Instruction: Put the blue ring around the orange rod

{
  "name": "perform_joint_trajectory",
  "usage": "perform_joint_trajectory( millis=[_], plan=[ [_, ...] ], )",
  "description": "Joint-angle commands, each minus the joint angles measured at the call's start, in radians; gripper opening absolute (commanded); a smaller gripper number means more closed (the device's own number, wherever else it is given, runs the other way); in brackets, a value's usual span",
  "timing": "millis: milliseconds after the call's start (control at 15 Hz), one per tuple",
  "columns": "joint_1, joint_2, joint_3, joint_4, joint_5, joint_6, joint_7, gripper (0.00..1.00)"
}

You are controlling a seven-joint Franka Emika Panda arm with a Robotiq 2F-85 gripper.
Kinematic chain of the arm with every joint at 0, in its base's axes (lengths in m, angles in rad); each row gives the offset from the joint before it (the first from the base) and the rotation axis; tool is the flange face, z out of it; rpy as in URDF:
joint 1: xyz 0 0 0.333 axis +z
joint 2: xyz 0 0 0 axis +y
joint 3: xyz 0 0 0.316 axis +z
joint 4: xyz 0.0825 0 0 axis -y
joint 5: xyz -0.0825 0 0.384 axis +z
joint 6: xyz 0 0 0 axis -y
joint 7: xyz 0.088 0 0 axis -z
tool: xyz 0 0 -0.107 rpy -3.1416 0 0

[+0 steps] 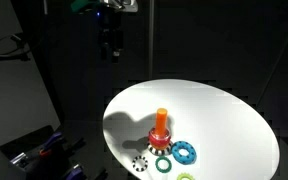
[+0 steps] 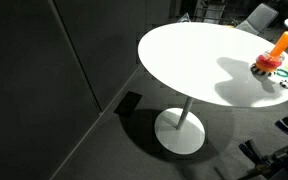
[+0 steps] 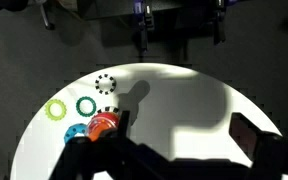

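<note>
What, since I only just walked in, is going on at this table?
The robot arm's gripper hangs high above the round white table, open and holding nothing. The blue ring lies flat on the table beside the orange rod, not around it. A green ring, a black-and-white ring and a yellow-green ring lie close by. Nothing has been picked up yet.

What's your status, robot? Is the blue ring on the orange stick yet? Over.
Gripper open, empty, high above table. Blue ring flat on table beside orange rod, not around it. Green ring, black-and-white ring close by rod.
</note>
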Motion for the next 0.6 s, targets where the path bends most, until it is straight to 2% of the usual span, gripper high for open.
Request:
perform_joint_trajectory(
  millis=[0,533],
  plan=[
    [0.012,0.000,-0.011,0.003,-0.002,-0.002,0.002,1.00],
    [0.010,0.023,-0.011,0.005,-0.001,0.016,0.013,1.00]
  ],
)
